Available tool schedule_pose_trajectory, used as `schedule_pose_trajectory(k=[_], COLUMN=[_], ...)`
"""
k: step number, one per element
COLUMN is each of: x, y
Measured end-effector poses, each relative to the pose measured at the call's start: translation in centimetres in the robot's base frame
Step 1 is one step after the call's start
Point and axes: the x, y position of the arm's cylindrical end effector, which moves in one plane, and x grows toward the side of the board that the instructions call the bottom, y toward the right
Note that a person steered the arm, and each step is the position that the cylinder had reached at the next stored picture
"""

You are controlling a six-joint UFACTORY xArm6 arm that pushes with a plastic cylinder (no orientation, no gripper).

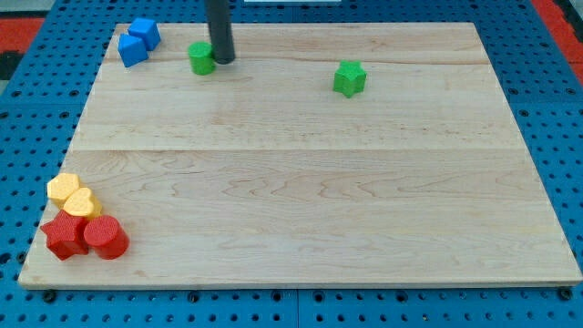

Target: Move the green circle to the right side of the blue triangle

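Nearest the camera, at the bench's bottom-left corner, sit four blocks bunched together: two yellow blocks (73, 196) with a red star (64, 236) and a red cylinder (106, 238) just below them, all well apart from the work.

Up near the top edge, toward the top-left corner, the green circle (201, 58) stands with my tip (222, 60) touching or just beside its right flank. There are no jaws to be apart, together or clamped on anything (the arm ends in a plain rod). Two blue blocks are at the top-left corner; the lower one, at the circle's height, I take to be the blue triangle (132, 50), with a blue cube-like block (144, 33) touching it above.

A good push here runs straight toward the bench's left edge, through the circle's middle so it does not roll off the rod, and stops short so the circle ends near the triangle's right without knocking it. It already lies on that side, so I judge little travel remains.

Short, round and bright green, the circle should slide easily. A green star (349, 78) lies farther along the top edge, out of the way.
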Motion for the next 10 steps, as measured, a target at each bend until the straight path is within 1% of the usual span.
schedule_pose_trajectory(k=[1, 2, 3, 4, 5, 6, 7, 8, 9, 10], x=[-0.5, 1.7, 5.2, 5.0, 3.8, 3.3, 4.9, 4.2, 2.3, 1.2], y=[-3.1, -2.9, -2.9, -6.0, -7.0, -7.0, -4.7, -1.1, -1.6, -4.4])
